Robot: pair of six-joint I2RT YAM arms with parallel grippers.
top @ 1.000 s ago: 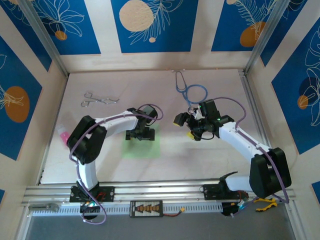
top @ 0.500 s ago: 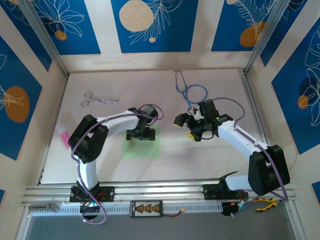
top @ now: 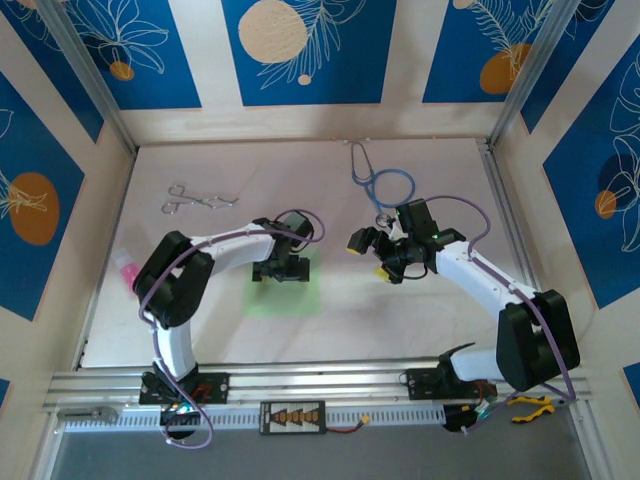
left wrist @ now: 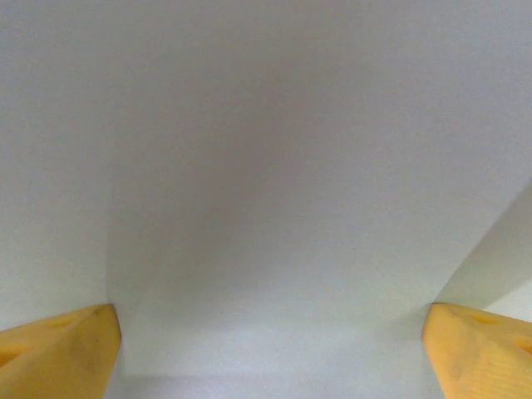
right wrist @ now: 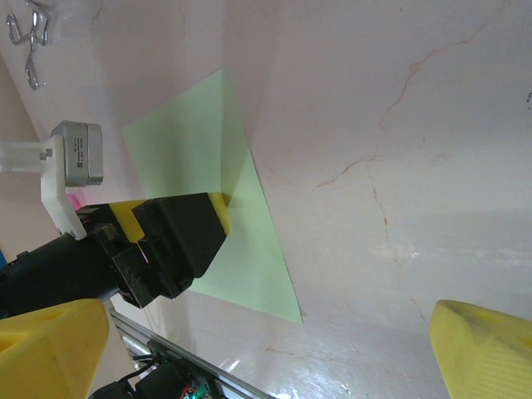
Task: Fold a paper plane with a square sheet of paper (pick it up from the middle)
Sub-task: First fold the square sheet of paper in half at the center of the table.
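The square sheet of paper (top: pixel 285 296) lies flat on the counter (top: pixel 430 320); the left end effector (top: pixel 281 268) stands over its far half, jaws wide, holding nothing, perhaps touching it; the right end effector (top: pixel 371 256), fully open and empty, hangs beyond its right edge, farther off.

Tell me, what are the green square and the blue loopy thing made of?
The green square looks like thin paper: it lies flat and matte, with sharp, straight edges. The blue loopy thing seems to be rubbery tubing, because it bends in smooth curls, though it's too small here to be sure.
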